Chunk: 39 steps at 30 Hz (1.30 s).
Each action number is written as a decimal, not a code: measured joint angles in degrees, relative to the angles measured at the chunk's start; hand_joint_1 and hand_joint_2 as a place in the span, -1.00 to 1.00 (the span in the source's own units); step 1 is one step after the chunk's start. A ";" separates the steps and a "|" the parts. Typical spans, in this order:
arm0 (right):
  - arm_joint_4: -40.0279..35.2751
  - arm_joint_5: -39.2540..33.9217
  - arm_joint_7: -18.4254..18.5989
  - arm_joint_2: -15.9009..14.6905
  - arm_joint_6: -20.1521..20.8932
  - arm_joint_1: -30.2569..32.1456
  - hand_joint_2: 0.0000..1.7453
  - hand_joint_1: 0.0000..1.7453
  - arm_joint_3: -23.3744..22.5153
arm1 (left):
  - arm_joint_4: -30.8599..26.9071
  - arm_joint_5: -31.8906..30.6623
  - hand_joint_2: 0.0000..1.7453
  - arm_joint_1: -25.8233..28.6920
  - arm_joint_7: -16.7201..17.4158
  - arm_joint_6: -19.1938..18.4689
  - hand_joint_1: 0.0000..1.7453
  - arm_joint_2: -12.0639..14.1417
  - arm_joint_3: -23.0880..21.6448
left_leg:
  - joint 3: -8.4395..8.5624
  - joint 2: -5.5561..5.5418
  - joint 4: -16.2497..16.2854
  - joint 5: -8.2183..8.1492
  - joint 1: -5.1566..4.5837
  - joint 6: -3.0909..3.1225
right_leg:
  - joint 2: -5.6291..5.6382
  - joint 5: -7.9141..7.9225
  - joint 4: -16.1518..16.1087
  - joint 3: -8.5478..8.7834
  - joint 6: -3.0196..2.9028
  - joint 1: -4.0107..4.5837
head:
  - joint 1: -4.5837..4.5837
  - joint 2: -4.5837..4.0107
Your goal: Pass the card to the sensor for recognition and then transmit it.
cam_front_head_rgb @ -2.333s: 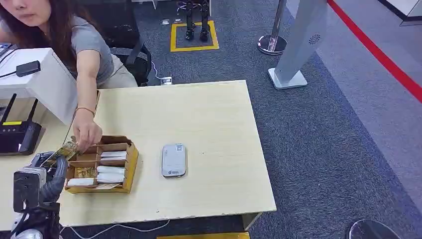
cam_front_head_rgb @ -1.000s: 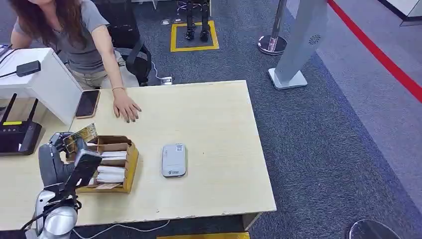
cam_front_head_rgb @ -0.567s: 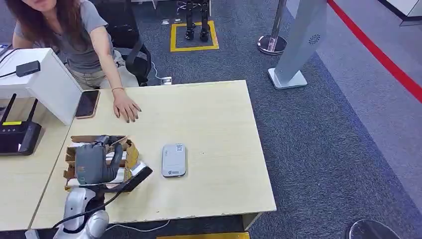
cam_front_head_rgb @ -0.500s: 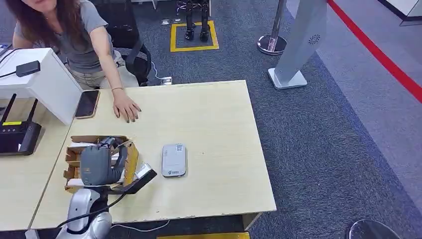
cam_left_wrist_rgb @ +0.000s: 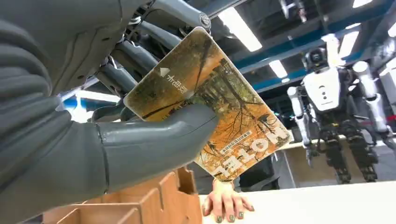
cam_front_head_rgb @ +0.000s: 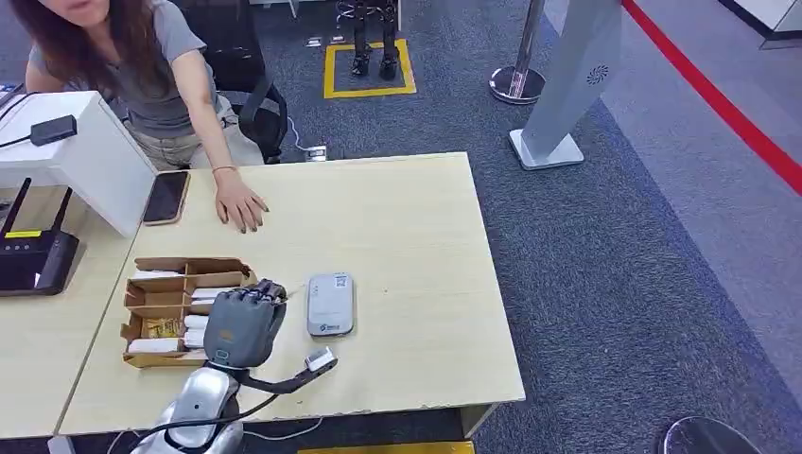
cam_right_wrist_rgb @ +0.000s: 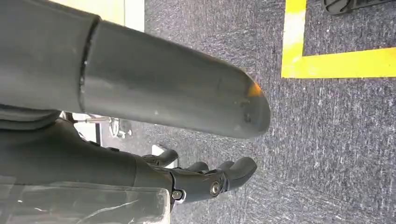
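Note:
My left hand (cam_front_head_rgb: 244, 323) hovers low over the table, at the right end of the cardboard card box (cam_front_head_rgb: 151, 305) and just left of the grey sensor (cam_front_head_rgb: 330, 305). In the left wrist view the hand (cam_left_wrist_rgb: 93, 140) pinches an orange forest-print card (cam_left_wrist_rgb: 219, 116) between thumb and fingers, and the card stands tilted above the box (cam_left_wrist_rgb: 140, 205). My right hand (cam_right_wrist_rgb: 116, 163) hangs over grey carpet with its thumb and fingers apart and nothing in it.
A person sits behind the table with one hand (cam_front_head_rgb: 241, 206) flat on the wood, also seen past the card (cam_left_wrist_rgb: 226, 207). A phone (cam_front_head_rgb: 166, 197), a white stand (cam_front_head_rgb: 90, 161) and a black router (cam_front_head_rgb: 33, 260) lie at the left. The table's right half (cam_front_head_rgb: 426, 274) is bare.
The person let go of the card and laid the hand on the table. My left hand took the card and swung right across the box toward the sensor.

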 joint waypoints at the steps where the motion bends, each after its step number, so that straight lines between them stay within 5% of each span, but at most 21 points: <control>1: 0.00 0.04 0.05 0.00 0.00 0.00 -1.00 -1.00 0.04 | 0.42 -0.66 1.00 -0.31 0.33 0.04 1.00 -0.07 -0.36 | 0.00 0.00 0.00 0.00 0.00 0.00 | 0.00 0.00 0.00 0.00 0.00 0.00 | 0.00 0.02; 16: 0.00 1.07 0.57 0.07 0.31 -0.67 -1.00 -1.00 1.49 | 6.52 -3.81 1.00 -5.74 1.93 1.53 1.00 0.48 -1.51 | 0.00 -0.01 0.00 0.01 0.00 0.00 | 0.00 0.01 0.01 0.00 0.01 0.00 | 0.00 0.02; 25: 0.00 1.66 0.50 0.07 1.11 -1.55 -1.00 -1.00 2.43 | 12.70 -3.81 1.00 -10.49 5.90 4.48 1.00 3.41 -4.88 | 0.00 0.00 0.00 0.01 0.01 -0.01 | 0.00 0.01 0.01 0.00 0.01 0.00 | -0.02 0.00; 39: 0.00 1.75 0.05 0.07 1.33 -2.39 -1.00 -1.00 3.23 | 17.34 -3.81 1.00 -12.80 5.73 7.32 1.00 4.26 -8.79 | -0.01 -0.01 0.01 0.01 -0.01 0.00 | 0.00 0.01 0.00 0.00 0.01 0.00 | -0.02 0.02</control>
